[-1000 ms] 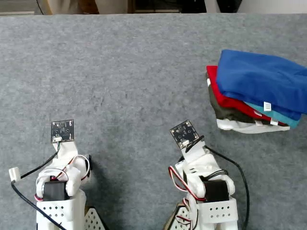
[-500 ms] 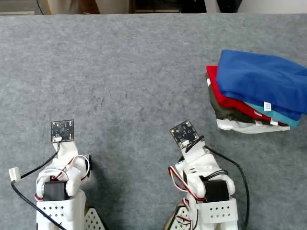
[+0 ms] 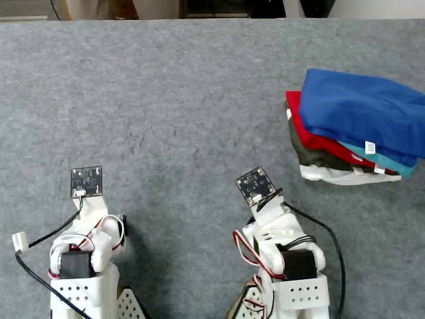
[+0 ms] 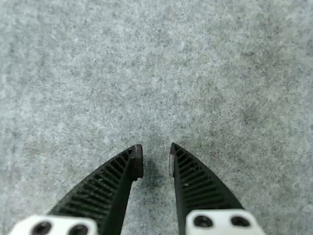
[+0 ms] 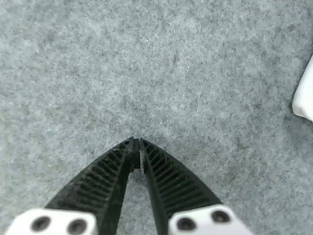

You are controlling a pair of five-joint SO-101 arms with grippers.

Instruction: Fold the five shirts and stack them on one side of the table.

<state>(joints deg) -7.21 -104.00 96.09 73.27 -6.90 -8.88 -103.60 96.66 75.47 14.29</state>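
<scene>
High view is showing the shirt stack [image 3: 358, 126] at right of the table [image 3: 166, 100], apparently five layers; stacking is looking finished. Left gripper [image 4: 156, 159] is hanging slightly parted, right gripper [image 5: 136, 147] clenched empty, needing only parking

At three o'clock: blue shirt [image 3: 362, 109] over red shirt [image 3: 309, 134], teal shirt [image 3: 392, 163], dark olive shirt [image 3: 306, 156], white shirt [image 3: 332, 175] (each plain) — the table [image 3: 166, 100] is speckled grey.

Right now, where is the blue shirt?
In the high view, the blue shirt tops the folded stack near the right edge of the table, lying directly on the red shirt.
</scene>
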